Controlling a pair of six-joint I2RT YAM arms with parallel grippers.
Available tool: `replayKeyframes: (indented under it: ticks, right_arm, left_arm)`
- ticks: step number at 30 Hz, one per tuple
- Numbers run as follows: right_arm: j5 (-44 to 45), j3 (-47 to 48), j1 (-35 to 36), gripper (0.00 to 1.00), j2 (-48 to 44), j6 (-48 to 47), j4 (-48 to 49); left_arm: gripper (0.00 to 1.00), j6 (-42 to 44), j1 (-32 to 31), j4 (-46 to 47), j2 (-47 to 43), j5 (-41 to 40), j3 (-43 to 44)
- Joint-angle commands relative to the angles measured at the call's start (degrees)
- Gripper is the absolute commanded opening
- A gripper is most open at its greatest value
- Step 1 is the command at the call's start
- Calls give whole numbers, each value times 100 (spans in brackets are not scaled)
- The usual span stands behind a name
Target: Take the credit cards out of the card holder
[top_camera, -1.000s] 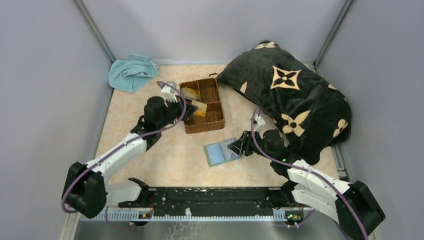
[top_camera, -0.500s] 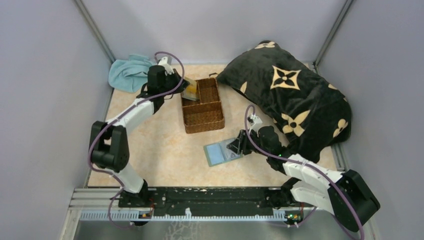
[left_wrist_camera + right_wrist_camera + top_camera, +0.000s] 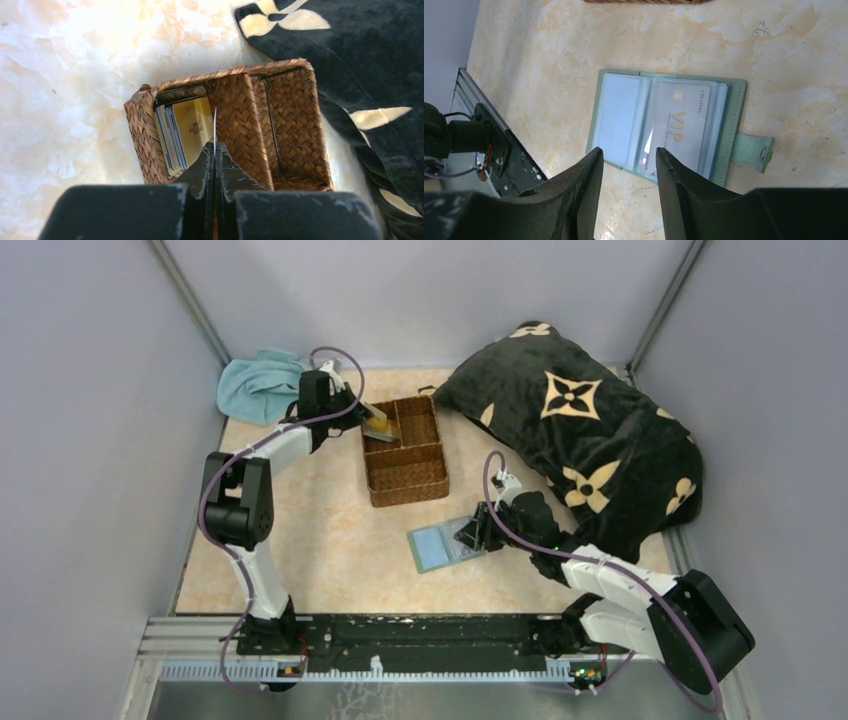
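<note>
Soft, even overhead light leaves faint shadows in the top view, the table (image 3: 65,75) glares near-white in the left wrist view (the left gripper (image 3: 215,150) blurs up close), and the right wrist view stays sharp.

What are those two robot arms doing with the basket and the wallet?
They are emptying the wallet. The left gripper pinches one card edge-on over the end compartment of the basket, where other cards already stand. The right gripper is open at the wallet, which lies unfolded on the table with a VIP card inside.
</note>
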Motion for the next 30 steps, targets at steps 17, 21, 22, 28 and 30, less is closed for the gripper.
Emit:
replayKeyframes:
  ticks: [17,21,22,28,30]
  right_arm:
    - [145,372,-39,44,193,-227,88]
    - [140,377,-39,44,235,-249,115]
    - [142,375,-37,44,242,-251,121]
    - [128,364,-39,44,214,-252,118]
    - [152,359,-39,44,164,-249,116]
  left_arm:
    - [4,-444,144,532,906,572,543]
    - [13,-508,150,566,907,581,461]
    - [14,-528,157,582,866,527,412]
    - [19,-334,188,409,523,207,298]
    - [19,-215,212,324,362,56,241]
